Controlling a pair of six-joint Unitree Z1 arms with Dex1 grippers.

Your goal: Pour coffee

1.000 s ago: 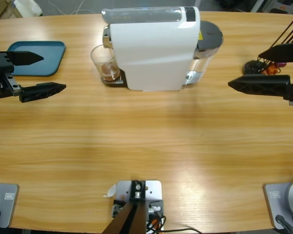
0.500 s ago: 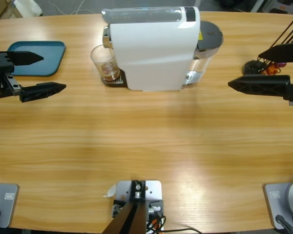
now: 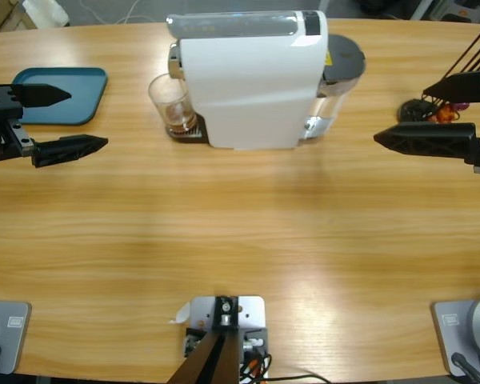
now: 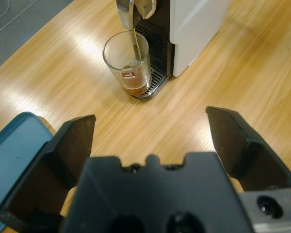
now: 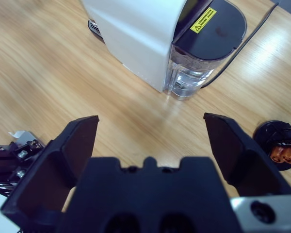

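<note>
A clear glass tumbler stands on the drip tray under the spout of the white coffee machine. A thin stream runs from the spout into the glass, and shallow dark brown coffee lies at its bottom. At the table's left edge my left gripper stands open, well short of the glass. Over at the right edge my right gripper is open too, facing the machine's water-tank end.
A teal tray lies at the back left beside my left gripper. A black wire capsule holder with an orange capsule stands at the back right. The machine's clear water tank is at its right end, with the black cable beside the tank.
</note>
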